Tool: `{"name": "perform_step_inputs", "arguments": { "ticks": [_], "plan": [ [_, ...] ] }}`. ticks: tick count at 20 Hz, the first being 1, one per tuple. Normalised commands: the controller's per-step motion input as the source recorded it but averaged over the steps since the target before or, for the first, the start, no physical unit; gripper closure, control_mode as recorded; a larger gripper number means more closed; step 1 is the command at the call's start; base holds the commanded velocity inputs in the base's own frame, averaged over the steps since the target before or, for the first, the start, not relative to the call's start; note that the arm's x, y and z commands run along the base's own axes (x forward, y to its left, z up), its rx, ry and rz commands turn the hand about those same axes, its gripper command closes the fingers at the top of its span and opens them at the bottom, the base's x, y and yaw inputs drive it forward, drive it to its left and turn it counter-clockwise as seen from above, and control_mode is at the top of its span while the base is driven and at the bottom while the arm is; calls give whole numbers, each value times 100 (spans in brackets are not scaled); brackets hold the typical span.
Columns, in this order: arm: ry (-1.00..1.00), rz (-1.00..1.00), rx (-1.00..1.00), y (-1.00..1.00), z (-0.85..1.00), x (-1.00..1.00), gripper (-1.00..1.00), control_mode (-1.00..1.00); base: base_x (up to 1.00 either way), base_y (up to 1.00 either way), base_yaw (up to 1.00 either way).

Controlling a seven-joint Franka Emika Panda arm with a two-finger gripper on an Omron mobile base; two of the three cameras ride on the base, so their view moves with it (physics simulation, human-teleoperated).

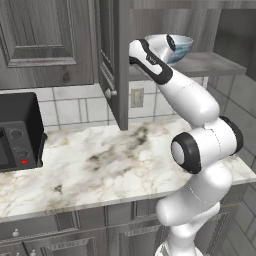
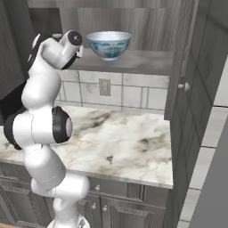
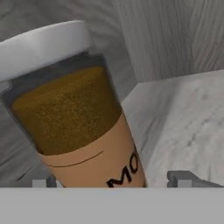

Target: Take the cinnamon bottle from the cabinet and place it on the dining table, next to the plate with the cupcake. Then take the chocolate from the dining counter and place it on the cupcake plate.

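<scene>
Cinnamon bottle (image 3: pixel 74 118) looms close ahead of the gripper (image 3: pixel 116 180), leaning toward 11 o'clock on the cabinet (image 2: pixel 133 62) shelf, its base between the wide-spread jaws, not yet grasped.

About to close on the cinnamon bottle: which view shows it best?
Hand view: the cinnamon bottle looms close between the open fingertips, pale lid and amber body clear. In both base views the arm reaching into the cabinet covers all or most of it.
</scene>
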Motion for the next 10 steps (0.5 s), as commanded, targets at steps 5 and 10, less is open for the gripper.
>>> {"name": "perform_step_inputs", "arguments": {
  "ticks": [5,10],
  "plan": [
    [0,0,0,16,-6,11,-100,-100,0,0,0],
    [-1,0,0,10,-7,7,-100,-100,0,0,0]
  ]
}}
